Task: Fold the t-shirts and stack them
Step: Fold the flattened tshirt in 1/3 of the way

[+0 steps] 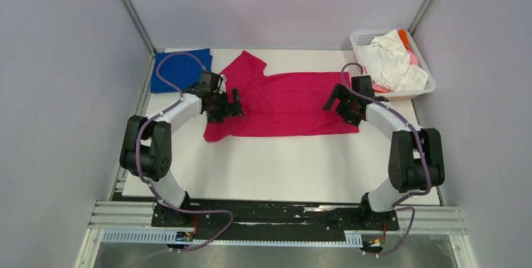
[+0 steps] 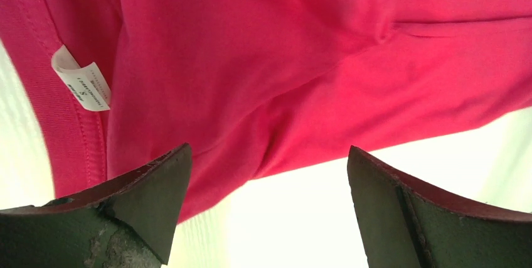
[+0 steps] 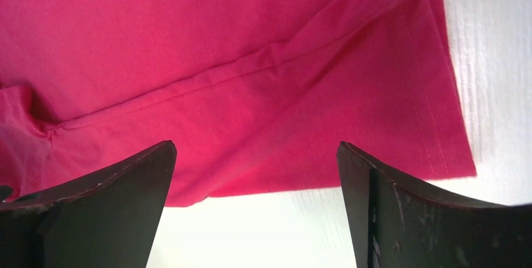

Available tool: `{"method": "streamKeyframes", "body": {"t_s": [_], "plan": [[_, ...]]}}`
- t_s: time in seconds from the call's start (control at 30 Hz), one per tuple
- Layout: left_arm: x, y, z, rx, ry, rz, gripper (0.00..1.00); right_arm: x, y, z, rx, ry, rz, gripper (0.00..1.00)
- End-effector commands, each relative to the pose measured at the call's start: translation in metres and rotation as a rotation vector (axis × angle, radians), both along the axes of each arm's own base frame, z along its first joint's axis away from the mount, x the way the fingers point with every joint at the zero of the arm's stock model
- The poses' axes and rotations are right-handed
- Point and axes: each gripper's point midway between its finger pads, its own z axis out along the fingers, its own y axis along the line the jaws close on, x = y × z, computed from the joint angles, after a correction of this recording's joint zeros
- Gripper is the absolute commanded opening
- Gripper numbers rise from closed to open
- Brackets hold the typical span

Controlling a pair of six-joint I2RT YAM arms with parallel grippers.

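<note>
A magenta-red t-shirt (image 1: 285, 101) lies folded lengthwise across the middle of the white table, one sleeve sticking out at the back left. Its white neck label (image 2: 81, 86) shows in the left wrist view. My left gripper (image 1: 227, 106) is open above the shirt's left end, nothing between its fingertips (image 2: 166, 183). My right gripper (image 1: 337, 106) is open above the shirt's right end near the hem (image 3: 439, 92), also empty. A folded royal-blue t-shirt (image 1: 180, 70) lies at the back left corner. White, pink and orange shirts (image 1: 392, 61) fill the basket.
A white plastic lattice basket (image 1: 364, 37) stands at the back right corner. Grey walls close in the table on three sides. The white tabletop (image 1: 282, 167) lies in front of the red shirt. The arm bases sit on a black rail (image 1: 276, 211) at the near edge.
</note>
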Motion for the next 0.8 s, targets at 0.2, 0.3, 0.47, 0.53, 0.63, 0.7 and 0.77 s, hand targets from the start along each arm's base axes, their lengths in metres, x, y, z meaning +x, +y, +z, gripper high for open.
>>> {"method": "streamKeyframes", "body": {"t_s": [0.2, 0.3, 0.47, 0.53, 0.63, 0.7, 0.77], "plan": [[-0.013, 0.024, -0.058, 0.062, 0.122, 0.101, 1.0, -0.004, -0.021, -0.035, -0.045, 0.029, -0.073, 1.0], [-0.026, 0.035, -0.067, 0.104, 0.163, 0.118, 1.0, -0.02, -0.023, -0.05, -0.002, 0.085, -0.085, 1.0], [-0.051, 0.042, -0.067, 0.122, 0.198, 0.126, 1.0, -0.061, -0.018, -0.068, 0.059, 0.22, -0.089, 1.0], [-0.06, 0.045, -0.065, 0.127, 0.202, 0.131, 1.0, -0.076, -0.02, -0.074, 0.056, 0.257, -0.115, 1.0], [-0.076, 0.048, -0.06, 0.129, 0.209, 0.126, 1.0, -0.097, -0.018, -0.072, 0.079, 0.294, -0.139, 1.0], [-0.087, 0.046, -0.056, 0.13, 0.21, 0.107, 1.0, -0.112, -0.015, -0.07, 0.099, 0.334, -0.148, 1.0], [-0.096, 0.042, -0.054, 0.128, 0.209, 0.098, 1.0, -0.127, -0.014, -0.07, 0.108, 0.358, -0.16, 1.0]]}}
